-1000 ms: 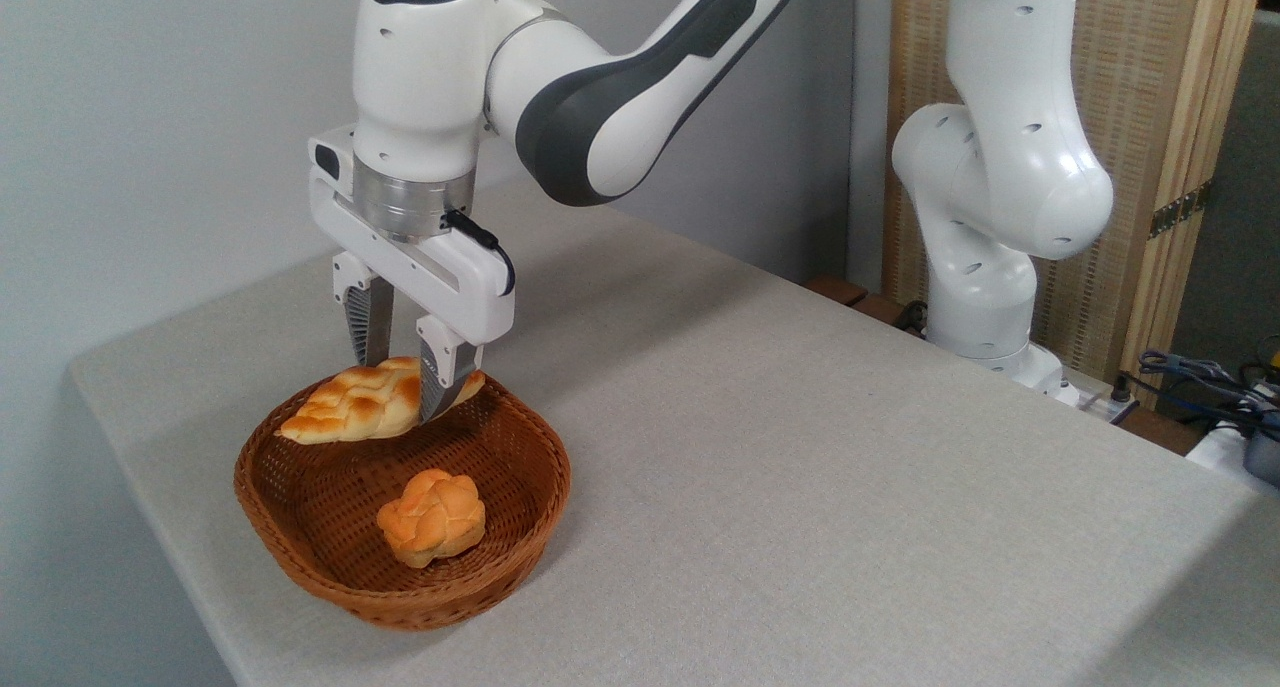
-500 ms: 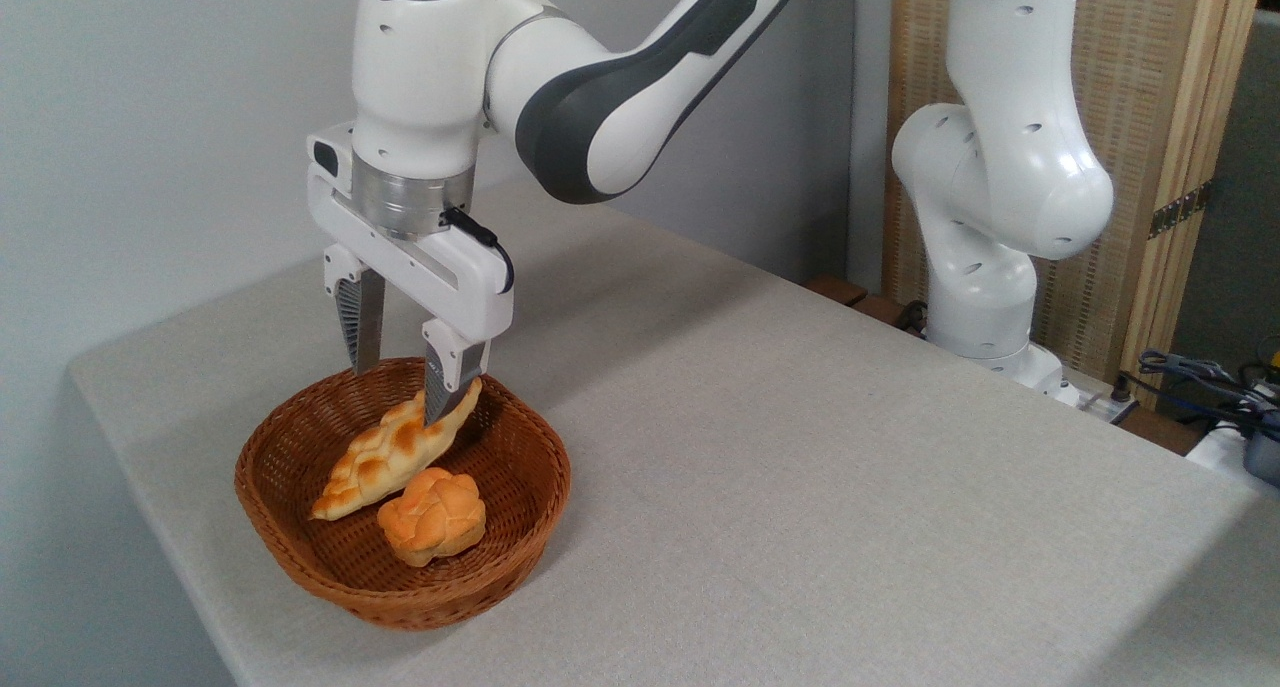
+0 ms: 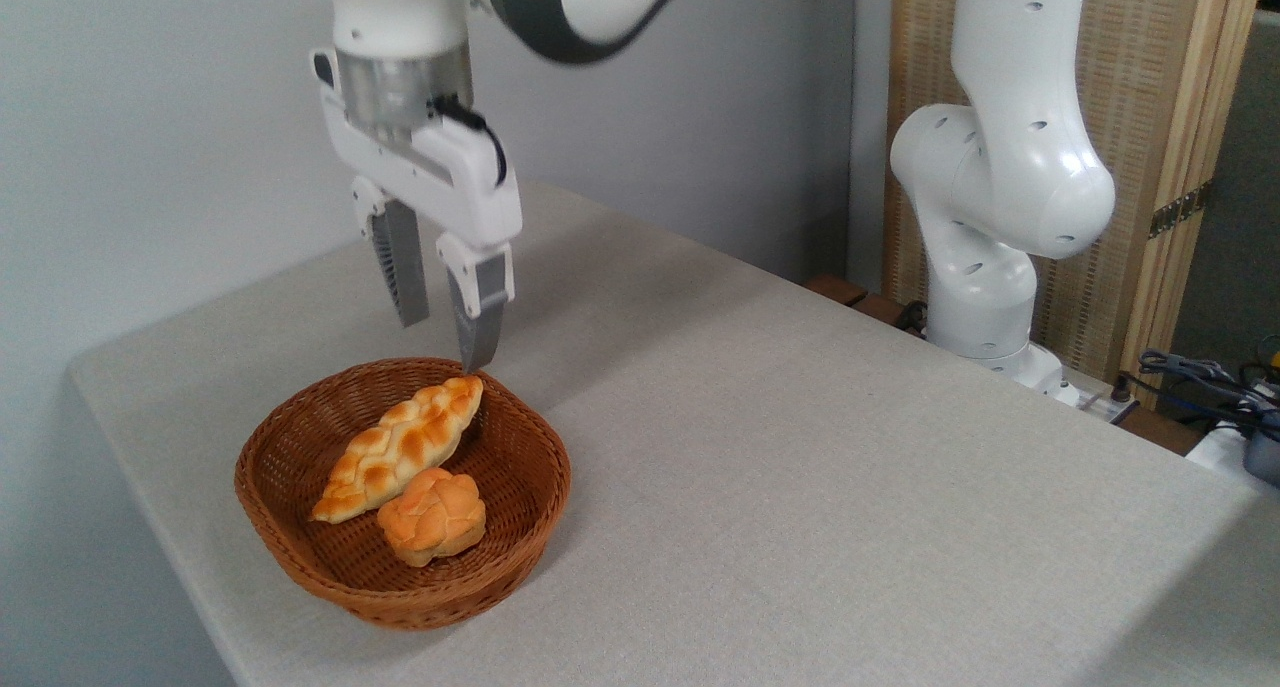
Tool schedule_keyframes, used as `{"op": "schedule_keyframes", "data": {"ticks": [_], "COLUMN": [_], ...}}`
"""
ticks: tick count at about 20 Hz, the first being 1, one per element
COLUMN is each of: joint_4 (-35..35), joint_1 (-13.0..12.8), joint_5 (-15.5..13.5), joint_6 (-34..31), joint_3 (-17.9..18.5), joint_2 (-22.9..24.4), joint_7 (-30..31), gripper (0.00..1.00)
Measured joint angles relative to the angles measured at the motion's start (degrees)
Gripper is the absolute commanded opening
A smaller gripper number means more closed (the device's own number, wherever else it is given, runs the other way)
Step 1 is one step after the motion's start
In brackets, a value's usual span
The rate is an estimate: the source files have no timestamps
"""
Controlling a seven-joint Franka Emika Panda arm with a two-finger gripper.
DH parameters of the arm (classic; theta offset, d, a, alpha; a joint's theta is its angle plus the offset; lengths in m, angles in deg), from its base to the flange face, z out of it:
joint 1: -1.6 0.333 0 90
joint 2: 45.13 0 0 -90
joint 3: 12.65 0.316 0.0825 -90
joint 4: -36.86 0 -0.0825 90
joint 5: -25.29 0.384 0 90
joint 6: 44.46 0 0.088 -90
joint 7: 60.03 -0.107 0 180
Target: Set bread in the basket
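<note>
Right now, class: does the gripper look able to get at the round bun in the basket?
Probably yes. The gripper hangs open above the basket's far rim, and the round bun lies uncovered below. The braided loaf leans against its far side, which may crowd one jaw.

The basket point(image 3: 300, 557) is woven wicker, reddish brown, with a ribbed, slightly shiny weave. The long braided bread point(image 3: 400, 447) has a glazed, golden crust with darker toasted patches; the round bun point(image 3: 432, 515) beside it looks smoother and more orange, with a soft sheen. The surface point(image 3: 800, 487) wears a matt beige cloth of fine, linen-like texture. The end effector point(image 3: 445, 342) has glossy white plastic housing, a brushed metal collar and dull grey ribbed fingers point(image 3: 478, 317). Behind, a screen point(image 3: 1150, 117) shows woven cane in pale wood framing.
</note>
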Motion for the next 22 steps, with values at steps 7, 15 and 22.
{"op": "schedule_keyframes", "data": {"ticks": [7,15,22], "joint_4": [-6.5,-11.64,-12.93], "joint_1": [2.8,3.33,6.14], "joint_5": [1.87,1.87,1.88], "joint_6": [-8.92,-14.37,-14.63], "joint_3": [0.04,0.14,0.45], "joint_2": [-0.12,-1.36,-1.55], "joint_7": [-3.45,-3.56,-4.32], "gripper": [1.0,1.0,1.0]}}
